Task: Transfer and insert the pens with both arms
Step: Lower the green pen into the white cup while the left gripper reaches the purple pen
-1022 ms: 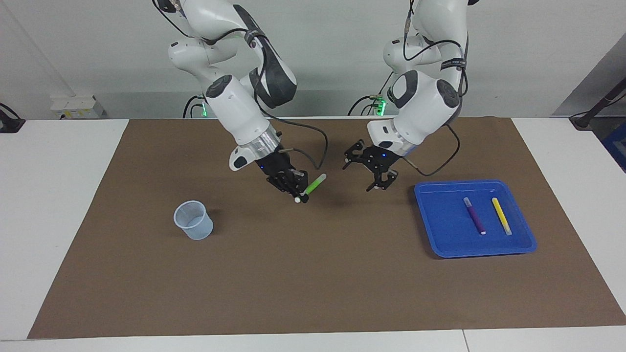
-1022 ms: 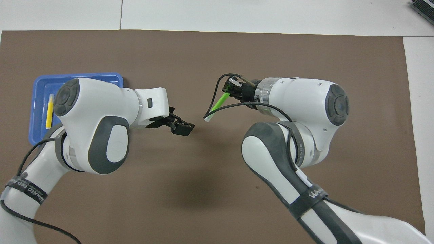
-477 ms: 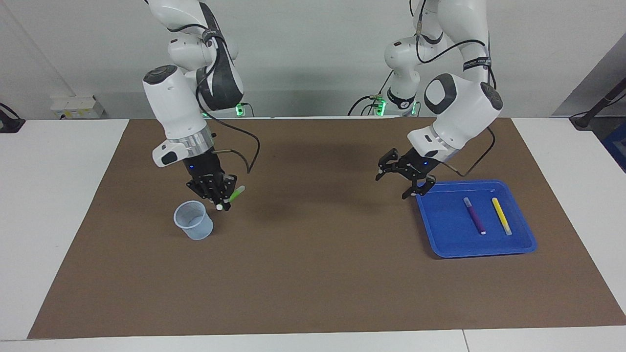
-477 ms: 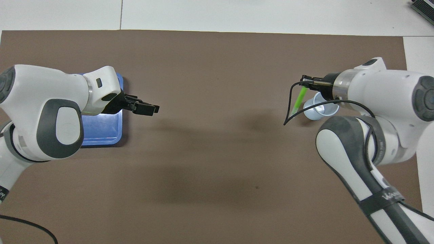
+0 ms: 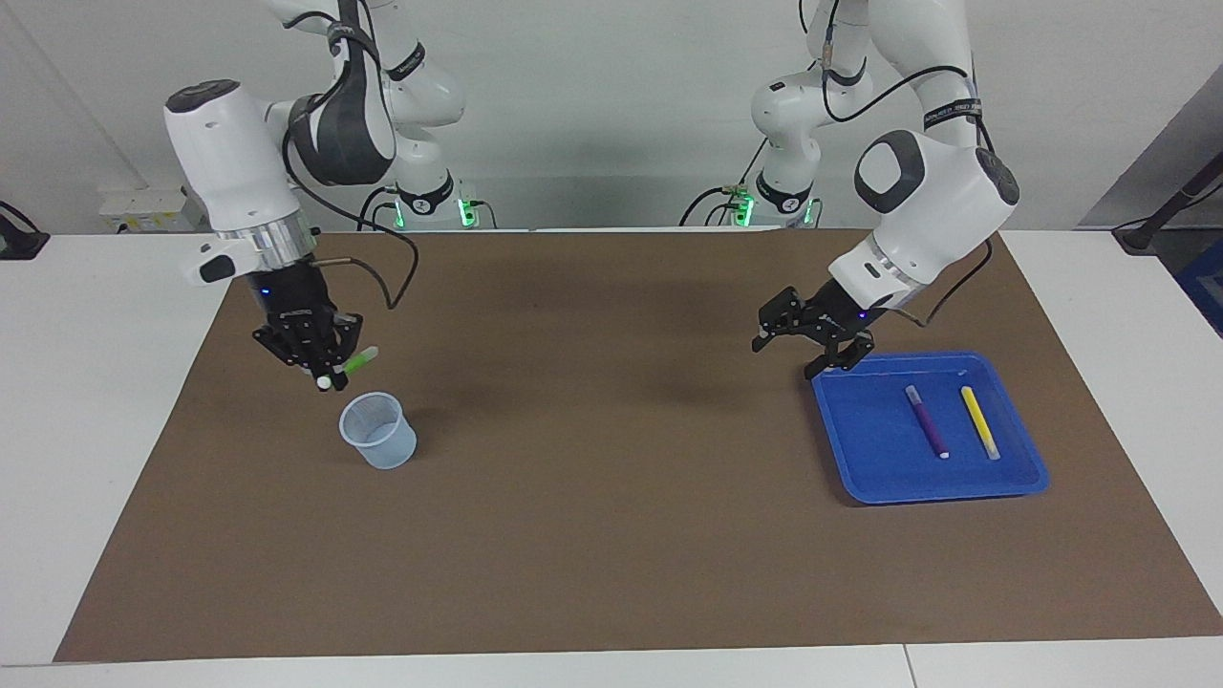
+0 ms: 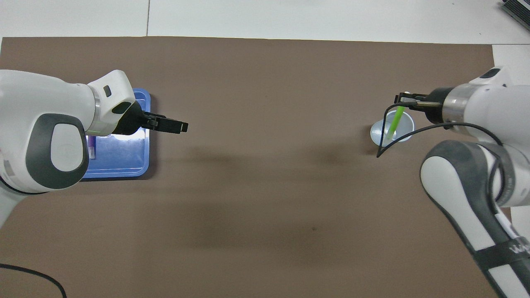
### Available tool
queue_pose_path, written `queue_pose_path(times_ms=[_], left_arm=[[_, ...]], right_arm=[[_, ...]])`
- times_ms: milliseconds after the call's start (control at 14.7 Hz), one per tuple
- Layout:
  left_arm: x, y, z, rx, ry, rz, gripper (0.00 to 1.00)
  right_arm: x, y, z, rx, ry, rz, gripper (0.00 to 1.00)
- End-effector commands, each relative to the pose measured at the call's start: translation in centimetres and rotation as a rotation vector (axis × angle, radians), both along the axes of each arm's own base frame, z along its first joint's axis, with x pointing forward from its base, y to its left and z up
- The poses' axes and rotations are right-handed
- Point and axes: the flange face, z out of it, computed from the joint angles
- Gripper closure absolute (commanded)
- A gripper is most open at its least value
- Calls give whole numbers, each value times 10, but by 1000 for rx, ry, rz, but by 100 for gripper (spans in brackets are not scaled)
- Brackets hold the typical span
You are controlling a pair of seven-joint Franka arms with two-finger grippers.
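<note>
Right claw (image 5: 323, 368), left of facing frame, pinches green pen (image 5: 355, 362) tilted above cup (image 5: 377, 430), lined up to drop in. Left claw (image 5: 810, 342) spread wide, holding nothing, over tray (image 5: 860, 449) edge at right, near purple pen (image 5: 927, 421) and yellow pen (image 5: 979, 422).

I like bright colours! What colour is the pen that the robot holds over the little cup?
Lime green with a white tip, clearest in the overhead view.
</note>
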Motion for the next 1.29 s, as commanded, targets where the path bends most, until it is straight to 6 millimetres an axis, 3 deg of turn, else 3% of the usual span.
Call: queue_pose_path(times_ms=[0,204,341,681,954,1090,1226], left_arm=[[4,22,16,103,4,44,0],[2,27,36,255,85,193,0],[0,34,34,321,107,262,0],[-2,94,31,336,148,352,0],[-1,120,21,437,72,340,3],[1,158,7,445,22,296,5],[3,173,-6,442,15,280,5]], right_arm=[[-3,0,-4,-9,-34,-29,100],[8,6,-23,26,-42,-101,100],[18,8,-37,23,-72,-105,100],[33,4,-58,13,-102,-112,100],[40,3,-71,10,-113,-115,100],[41,4,-76,11,-111,-116,100],[43,4,-84,11,-106,-120,100]])
